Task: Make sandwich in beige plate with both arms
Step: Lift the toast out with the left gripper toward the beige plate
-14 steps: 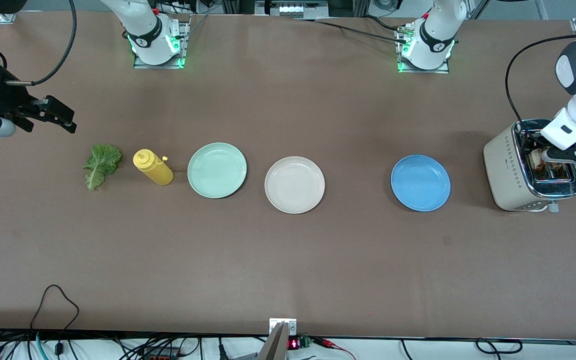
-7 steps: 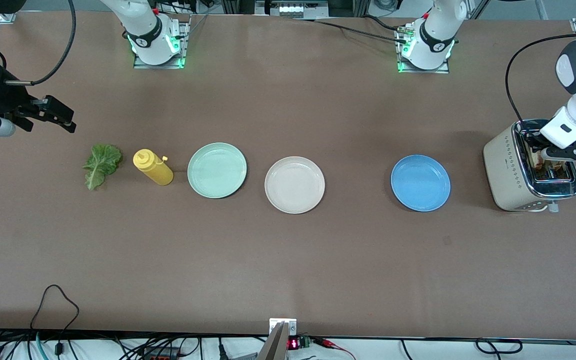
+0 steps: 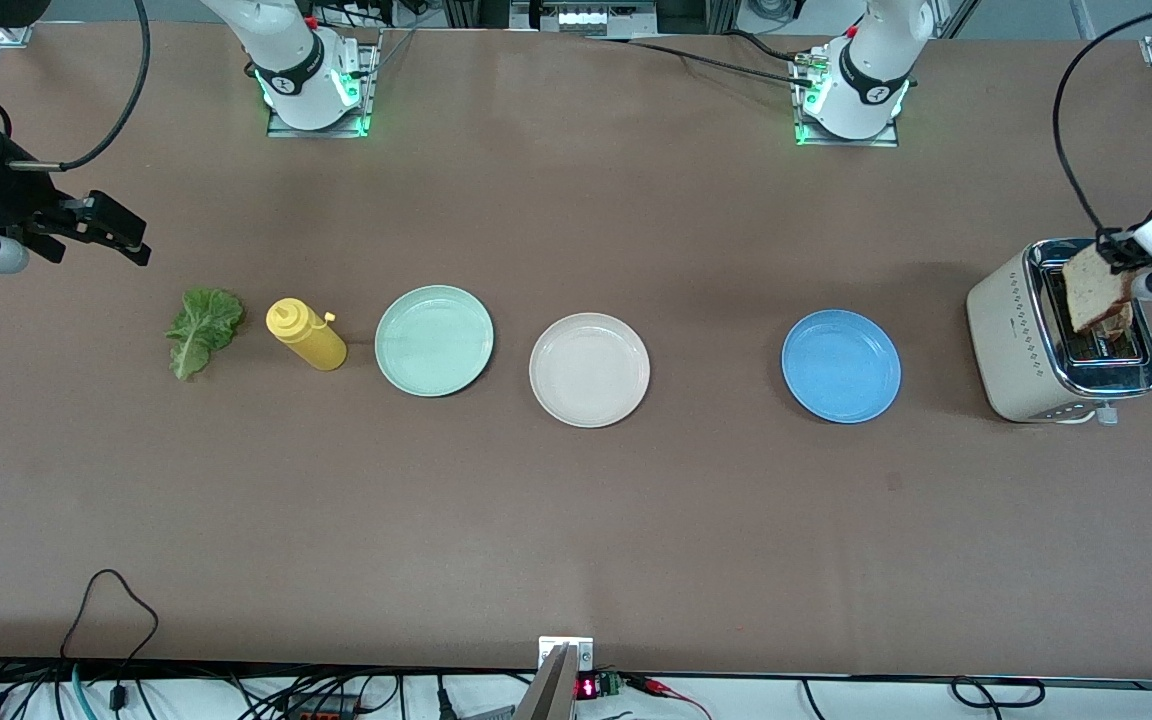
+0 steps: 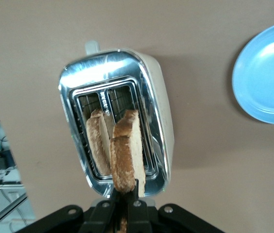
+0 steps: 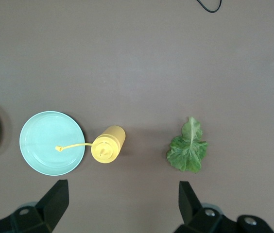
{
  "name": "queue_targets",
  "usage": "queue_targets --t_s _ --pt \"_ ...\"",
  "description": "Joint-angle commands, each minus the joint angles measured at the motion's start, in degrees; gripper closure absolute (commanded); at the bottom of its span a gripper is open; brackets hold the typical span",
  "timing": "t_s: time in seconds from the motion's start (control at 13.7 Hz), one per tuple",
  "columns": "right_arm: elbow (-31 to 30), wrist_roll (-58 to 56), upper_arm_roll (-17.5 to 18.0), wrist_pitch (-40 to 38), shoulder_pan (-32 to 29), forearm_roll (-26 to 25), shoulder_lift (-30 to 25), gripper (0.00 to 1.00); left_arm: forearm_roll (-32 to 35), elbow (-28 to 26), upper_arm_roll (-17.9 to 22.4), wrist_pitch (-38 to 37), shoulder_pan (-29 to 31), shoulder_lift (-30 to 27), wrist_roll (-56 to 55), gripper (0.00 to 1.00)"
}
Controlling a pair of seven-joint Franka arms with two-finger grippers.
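Plates first: we count three round ones in a row across the brown table [image 3: 576, 520], a mint-green plate [image 3: 434, 340], the plain beige plate [image 3: 589, 369] in the middle with nothing on it, and a blue plate [image 3: 841, 365] toward the left arm's end. We've also got one ruffled green lettuce leaf [image 3: 202, 329] lying flat and one yellow squeeze bottle [image 3: 305, 333] between it and the mint-green plate, both toward the right arm's end. One cream toaster with a chrome top [image 3: 1016, 345] sits at the left arm's end of the table.

Bread count is two slices of brown-crusted toast. One slice of toast [image 4: 97, 148] sits in the toaster's slot. The lifted slice of toast [image 3: 1096, 292] hangs over the toaster, pinched at its edge by the left gripper [image 4: 123, 206], whose fingers are closed down tight on it.

The right gripper [image 5: 122, 204] waits in the air above the table near the lettuce, fingers spread wide with nothing between them.
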Motion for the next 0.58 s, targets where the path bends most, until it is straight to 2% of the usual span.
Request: queue_targets --t_s 0.0,0.15,0.29,0.51 --pt "-0.9 -0.5 0.1 -0.3 -0.5 0.4 -1.1 0.00 -0.1 8.8 -4.7 -8.4 -0.2 2.7 1.6 0.99" --pt "-0.9 -0.5 0.1 -0.2 -0.5 0.4 -1.0 0.00 -1.5 12.3 -8.8 -10.6 -1.1 5.2 1.7 0.99" --pt "-0.9 -0.5 0.1 -0.1 -0.5 0.4 -1.0 0.00 -6.0 14.2 -10.6 -14.9 -2.8 7.4 2.4 1.00" --pt "-0.9 -0.5 0.1 0.0 -0.5 0.4 -1.0 0.00 -8.4 17.8 -12.0 -20.5 -8.9 11.7 1.3 1.00"
